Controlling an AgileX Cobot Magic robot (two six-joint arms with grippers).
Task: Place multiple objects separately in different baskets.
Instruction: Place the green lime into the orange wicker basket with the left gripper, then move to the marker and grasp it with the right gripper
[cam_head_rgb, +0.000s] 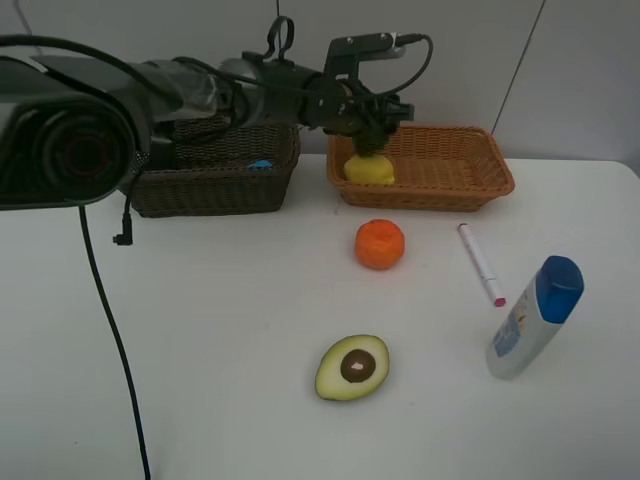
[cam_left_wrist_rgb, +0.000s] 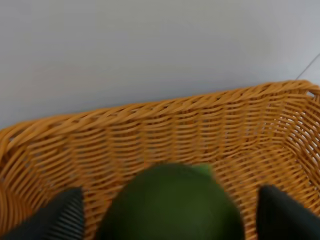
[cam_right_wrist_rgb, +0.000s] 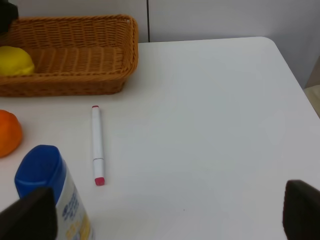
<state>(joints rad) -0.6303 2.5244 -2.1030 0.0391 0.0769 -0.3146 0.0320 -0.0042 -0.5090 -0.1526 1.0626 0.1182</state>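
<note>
**Lime over the light basket: watch the drop**

Risks first.
- Left claw (cam_left_wrist_rgb: 169, 222) hangs over the light orange-brown basket (cam_head_rgb: 470, 188) at the far edge of the bench, above the basket end nearer the bench's middle. The lemon (cam_head_rgb: 368, 169) lies right under it. In my judgement a lime (cam_left_wrist_rgb: 172, 195) let go here lands on the lemon's curve, not on flat weave. It could roll or hop, and the basket wall on that side is low.
- The claw sits low, close to the rim. A careless sideways pull-out could catch the weave and drag the shallow basket.
- The left arm stretches across above the dark brown basket (cam_head_rgb: 210, 192), so a drop in height could knock it.

State of things.
- Left claw: fingers (cam_left_wrist_rgb: 65, 220) stand apart, with a sliver of basket showing on each side of the lime. Reads as open, no grip. Whether the lime rests on anything I cannot tell.
- Right claw (cam_right_wrist_rgb: 165, 215): spread wide and empty, above the bench near the right edge.

The lime: dark green, round, smooth-skinned, blurred in the wrist view with a paler patch on top. Small, hard and ready to roll.

Out on the bench: orange (cam_head_rgb: 380, 244), halved avocado (cam_head_rgb: 352, 367) cut face up, pen (cam_head_rgb: 481, 263) and blue-capped bottle (cam_head_rgb: 535, 318).
</note>
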